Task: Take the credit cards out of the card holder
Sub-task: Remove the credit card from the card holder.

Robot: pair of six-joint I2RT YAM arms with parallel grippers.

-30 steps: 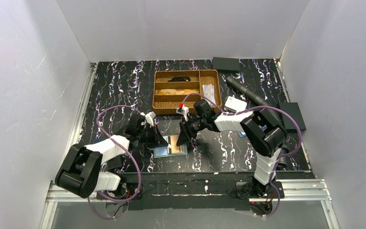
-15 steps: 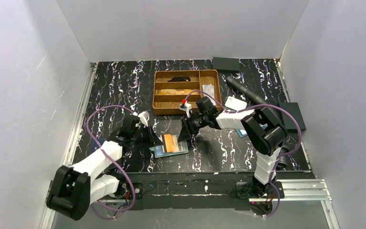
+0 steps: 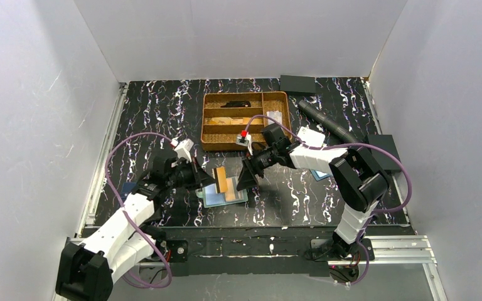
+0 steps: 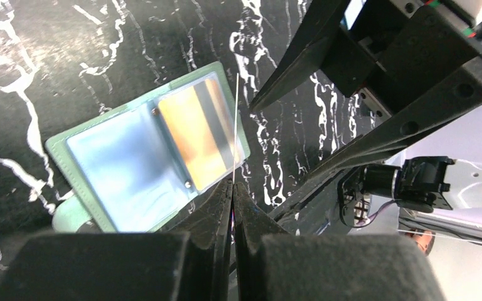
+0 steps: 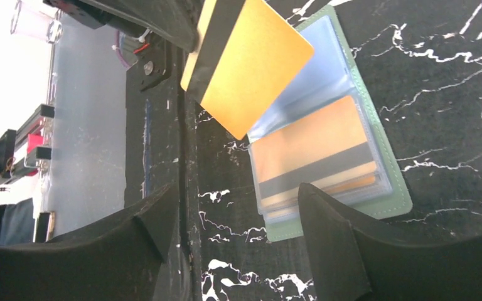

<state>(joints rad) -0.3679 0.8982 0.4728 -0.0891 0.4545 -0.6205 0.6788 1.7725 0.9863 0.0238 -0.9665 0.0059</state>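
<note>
Biggest thing on my feed is the black marbled table (image 3: 163, 113), with a brown divided tray (image 3: 208, 119) at the far side in the middle. A black box (image 3: 297, 83) sits just past the tray's right corner. Both arms reach toward the near middle of the table. The left gripper (image 3: 208, 180) comes in from the left and the right gripper (image 3: 246, 179) from the right. The card holder (image 3: 213, 199) lies open and flat between them, near the front edge, teal with two clear pockets facing up. The left gripper's jaws are pinched together on an orange-gold card (image 3: 220, 180), which is held up on edge and tilted over the holder. From the right wrist view that card (image 5: 251, 63) has a dark stripe along the gripped side. I can't tell if its low corner touches the pocket below. The right gripper (image 5: 237, 188) has its jaws spread wide with nothing between them, hanging over the holder's (image 5: 389, 182) right end. A second gold striped card (image 5: 314, 153) sits in the right pocket.
</note>
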